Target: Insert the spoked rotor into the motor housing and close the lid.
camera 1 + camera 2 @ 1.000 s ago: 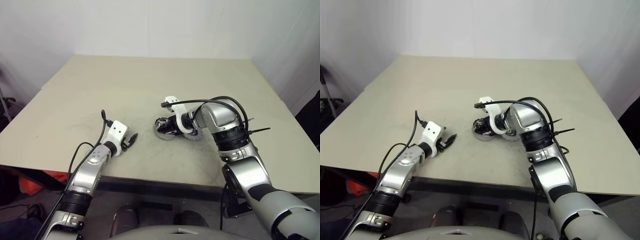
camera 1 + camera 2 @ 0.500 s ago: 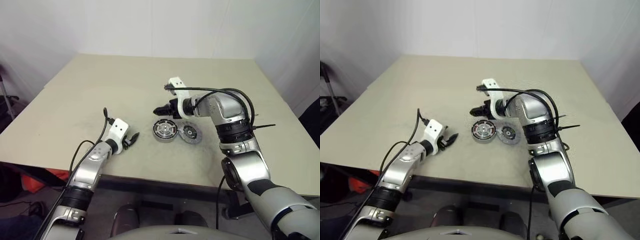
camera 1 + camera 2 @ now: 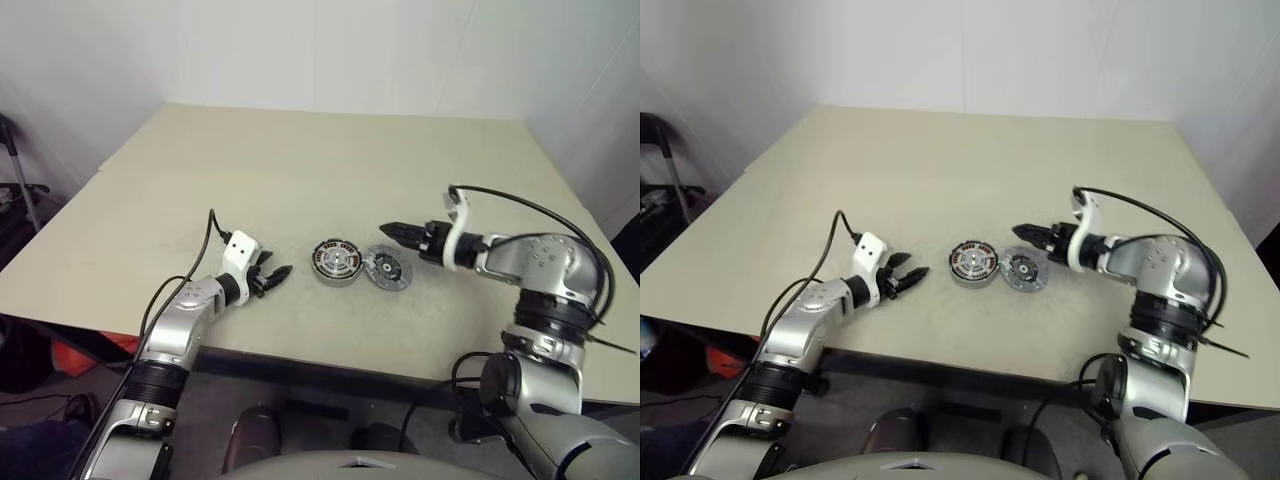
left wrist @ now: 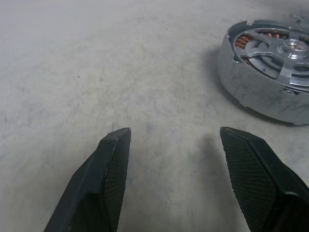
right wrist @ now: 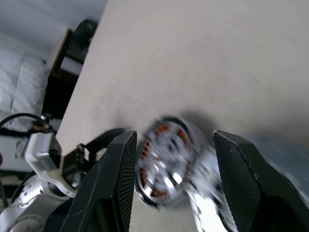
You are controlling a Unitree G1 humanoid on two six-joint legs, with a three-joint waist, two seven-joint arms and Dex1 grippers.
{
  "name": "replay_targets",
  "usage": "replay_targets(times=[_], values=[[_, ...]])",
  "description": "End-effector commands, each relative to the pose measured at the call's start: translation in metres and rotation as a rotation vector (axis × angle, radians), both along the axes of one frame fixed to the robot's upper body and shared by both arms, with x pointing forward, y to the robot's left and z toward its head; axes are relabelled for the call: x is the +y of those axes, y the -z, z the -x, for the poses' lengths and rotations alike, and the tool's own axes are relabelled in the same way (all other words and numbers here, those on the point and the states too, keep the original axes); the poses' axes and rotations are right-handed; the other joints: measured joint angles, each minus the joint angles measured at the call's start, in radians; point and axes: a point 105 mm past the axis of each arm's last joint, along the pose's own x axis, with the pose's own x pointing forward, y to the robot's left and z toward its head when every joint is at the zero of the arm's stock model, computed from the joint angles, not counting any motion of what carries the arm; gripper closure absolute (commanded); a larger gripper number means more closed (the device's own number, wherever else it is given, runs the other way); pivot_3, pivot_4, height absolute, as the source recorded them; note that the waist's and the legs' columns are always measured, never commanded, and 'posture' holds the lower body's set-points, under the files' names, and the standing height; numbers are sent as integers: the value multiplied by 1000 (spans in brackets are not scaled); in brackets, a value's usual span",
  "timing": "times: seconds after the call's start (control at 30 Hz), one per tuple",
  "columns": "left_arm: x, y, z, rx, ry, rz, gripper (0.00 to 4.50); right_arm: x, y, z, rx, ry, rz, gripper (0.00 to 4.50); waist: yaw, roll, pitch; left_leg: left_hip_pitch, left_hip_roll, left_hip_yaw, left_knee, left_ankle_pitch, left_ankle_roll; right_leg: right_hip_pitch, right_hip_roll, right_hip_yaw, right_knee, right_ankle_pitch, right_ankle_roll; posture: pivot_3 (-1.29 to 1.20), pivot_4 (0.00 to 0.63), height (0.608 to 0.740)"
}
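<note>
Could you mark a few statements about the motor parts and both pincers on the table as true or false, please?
1. The motor housing lies flat on the table. True.
2. The right pincer grips the housing. False: it is open, holds nothing and hovers beside the parts.
3. A smaller grey disc lies beside the housing, on the side toward the right pincer. True.
4. The left pincer is shut. False: its fingers stand apart, with bare table between them.
5. Copper coils show inside the housing. True.
</note>
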Motion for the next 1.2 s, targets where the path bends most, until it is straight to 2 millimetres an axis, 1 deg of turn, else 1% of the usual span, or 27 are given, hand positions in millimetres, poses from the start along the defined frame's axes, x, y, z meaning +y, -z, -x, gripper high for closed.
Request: replay_targets(times=[0.03,0.07,0.13,0.2,0.27,0.47,0.8,0.9,1.03,1.07,1.1,1.13,1.17,1.2], values=[[-4,-20,-5,-42,21,63,1377,-26,7,9,7,91,43,1931,2,0,0,0,0,0,0,0,0,1,0,0,0,0,0,0,0,740],[-3,-21,-5,-42,22,65,1377,-31,12,12,21,111,57,1931,4,0,0,1,0,0,0,0,0,2,0,0,0,0,0,0,0,740],[-3,-19,-5,-41,24,49,1377,-41,22,23,45,132,64,1931,6,0,0,3,0,0,0,0,-1,3,0,0,0,0,0,0,0,740],[-3,-17,-4,-37,27,38,1377,-42,30,31,70,138,62,1931,9,0,0,3,0,0,0,0,-1,4,0,0,-1,-1,1,0,0,740],[-4,-16,-3,-34,30,36,1377,-38,34,36,79,127,61,1931,9,1,0,3,0,0,0,0,-1,4,0,0,-1,-3,5,0,0,740],[-2,-17,-9,-52,17,4,1377,-30,43,37,97,131,51,1931,14,1,-1,3,0,0,0,0,-1,4,0,0,-1,-3,5,0,0,740],[3,-15,-9,-49,-2,-15,1377,-4,58,45,177,85,16,1931,11,1,-1,4,0,0,-1,0,-1,5,0,0,-1,-1,2,0,0,740],[4,-13,-8,-48,-5,-17,1377,-2,63,48,196,84,14,1931,9,0,-2,6,0,0,-1,0,-1,6,0,0,-1,-3,5,0,0,740],[4,-11,-7,-45,-8,-24,1377,1,61,45,193,86,1,1931,5,0,-2,10,1,0,-3,0,-1,9,0,0,-2,-5,7,0,0,740],[4,-10,-7,-46,-8,-27,1377,2,61,44,192,85,-5,1592,3,0,-2,11,1,0,-3,0,-1,10,0,0,-3,-5,7,0,0,740],[4,-10,-7,-47,-9,-30,1377,3,61,44,190,82,-9,1428,0,0,-2,11,1,0,-3,0,-1,11,0,0,-3,-5,7,0,0,740],[4,-10,-7,-48,-10,-31,1377,4,61,45,190,75,-7,1053,-2,0,-2,13,1,0,-3,0,-1,12,0,0,-3,-5,7,0,0,740],[4,-10,-8,-49,-10,-32,1377,5,62,47,193,70,-1,805,-5,0,-2,14,1,0,-3,0,-1,13,0,0,-3,-5,7,0,0,740],[4,-10,-8,-50,-11,-32,1377,5,64,50,198,63,8,386,-6,0,-2,15,0,0,-3,0,-1,14,0,0,-4,-5,8,0,0,740]])
